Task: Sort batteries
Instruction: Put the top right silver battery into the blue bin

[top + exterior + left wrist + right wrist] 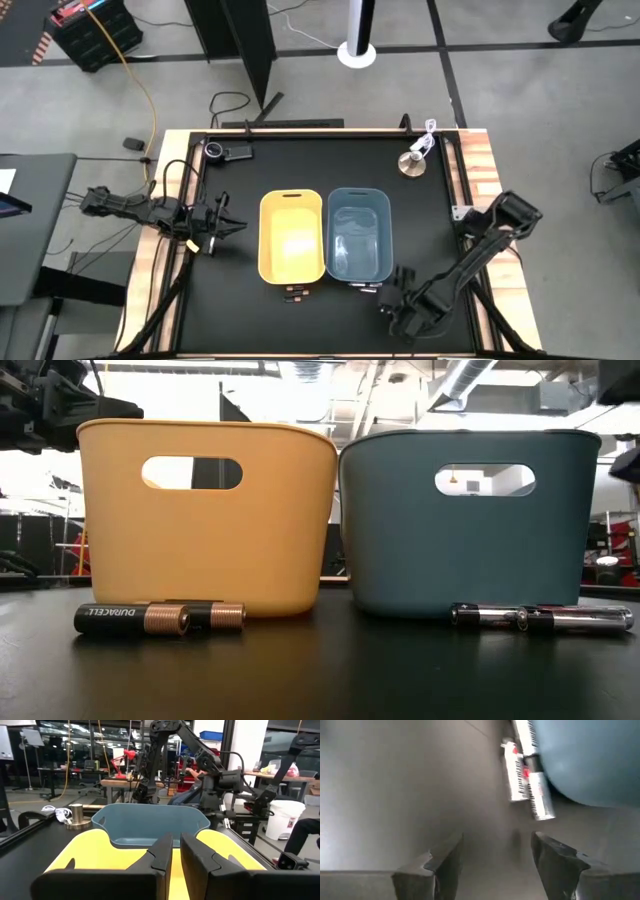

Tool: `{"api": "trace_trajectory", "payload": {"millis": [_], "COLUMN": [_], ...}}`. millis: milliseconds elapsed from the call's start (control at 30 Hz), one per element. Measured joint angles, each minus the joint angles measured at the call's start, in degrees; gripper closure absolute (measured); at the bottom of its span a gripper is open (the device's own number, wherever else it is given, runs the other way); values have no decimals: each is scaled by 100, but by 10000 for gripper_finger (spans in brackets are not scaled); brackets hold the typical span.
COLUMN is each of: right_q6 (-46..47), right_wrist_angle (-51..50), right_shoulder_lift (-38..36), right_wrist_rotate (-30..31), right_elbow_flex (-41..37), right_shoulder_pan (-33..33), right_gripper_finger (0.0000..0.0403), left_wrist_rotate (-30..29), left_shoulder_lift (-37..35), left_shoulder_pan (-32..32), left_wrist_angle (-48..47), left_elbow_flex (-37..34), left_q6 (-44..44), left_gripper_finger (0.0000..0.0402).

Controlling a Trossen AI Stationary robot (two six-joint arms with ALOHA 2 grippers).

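Three dark batteries (297, 293) (130, 618) lie on the black table at the near wall of the yellow bin (291, 236) (205, 510). Several silvery batteries (365, 288) (540, 618) (530, 780) lie at the near wall of the blue bin (358, 232) (465, 510). My right gripper (395, 292) (497, 850) is open and low over the table, just to the right of the silvery batteries and pointing at them. My left gripper (225, 215) (176, 852) hovers at the left of the yellow bin, with only a narrow gap between its fingers.
A round metal disc with a white cord (411, 163) (75, 817) stands near the far right corner. A black round-lensed gadget (218, 150) lies near the far left corner. Both bins sit side by side mid-table, with bare mat to their left and right.
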State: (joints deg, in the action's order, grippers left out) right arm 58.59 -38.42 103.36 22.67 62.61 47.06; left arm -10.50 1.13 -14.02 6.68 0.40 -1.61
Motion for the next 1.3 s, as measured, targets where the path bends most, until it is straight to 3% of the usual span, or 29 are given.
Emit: {"api": "trace_trajectory", "payload": {"millis": [333,1300], "right_q6": [-484,-1112], "right_wrist_angle": [-83,272], "right_shoulder_lift": [84,95], "right_wrist_rotate": [1,-40], "right_elbow_flex": [2,-194], "right_shoulder_pan": [-320,-633], "right_gripper_finger": [156,230], "left_wrist_rotate": [0,0], "left_shoulder_lift": [-2,0], "left_shoulder_pan": [0,0], "left_wrist_angle": [-243,-334], "left_elbow_flex": [0,0], "left_q6": [-114,-125], "left_gripper_finger": [368,368]}}
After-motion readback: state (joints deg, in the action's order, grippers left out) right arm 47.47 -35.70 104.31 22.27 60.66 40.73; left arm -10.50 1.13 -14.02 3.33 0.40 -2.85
